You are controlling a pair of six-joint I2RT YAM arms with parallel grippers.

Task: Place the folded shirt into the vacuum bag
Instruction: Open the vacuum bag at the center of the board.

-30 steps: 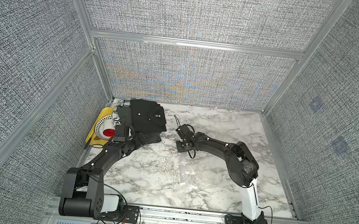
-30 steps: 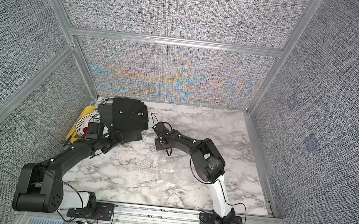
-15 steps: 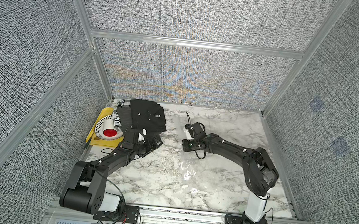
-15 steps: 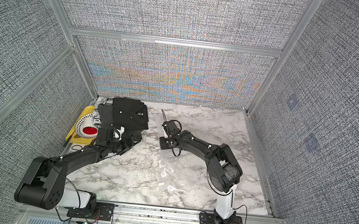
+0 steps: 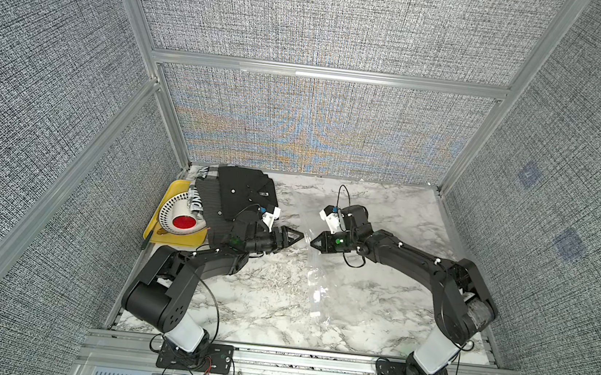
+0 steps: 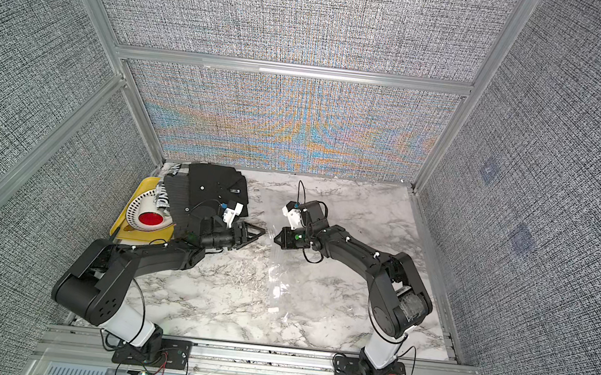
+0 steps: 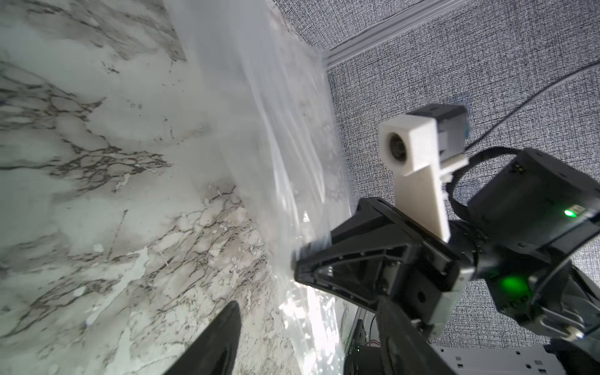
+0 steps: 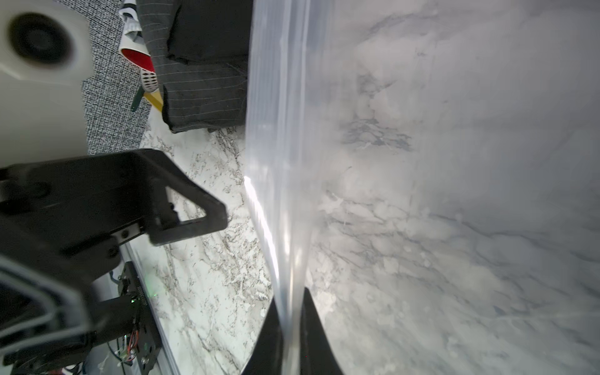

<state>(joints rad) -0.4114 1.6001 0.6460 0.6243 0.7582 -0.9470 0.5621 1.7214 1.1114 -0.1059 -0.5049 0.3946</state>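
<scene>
Because the vacuum bag (image 5: pixel 316 274) is clear plastic, its outline is hard to trace in both top views. Only creases and glints mark it at centre frame on the marble bench (image 5: pixel 402 214), with a small white clip (image 5: pixel 315 314) toward its lower end; its right-hand extent cannot be made out. In the right wrist view, the bag (image 8: pixel 279 130) shows as a ridged, glossy band running up mid-frame, its sheet blurring the marble behind it. The right hand (image 8: pixel 289 337) is pressed together on that band at the bottom edge of the frame, its fingers cut off there. Just left of the bag's edge, the left hand (image 5: pixel 299 236) points at the right hand without touching the plastic. Its fingers (image 7: pixel 224 337) stand spread around nothing, and they are cropped at the lower edge of the left wrist view. The folded shirt (image 5: pixel 241 193), black, lies on a pile at upper left of the bench, partly hidden by the left arm. Beside it, a yellow tray (image 5: pixel 158 226) is largely covered by a white object with a red face (image 5: pixel 183 221).
</scene>
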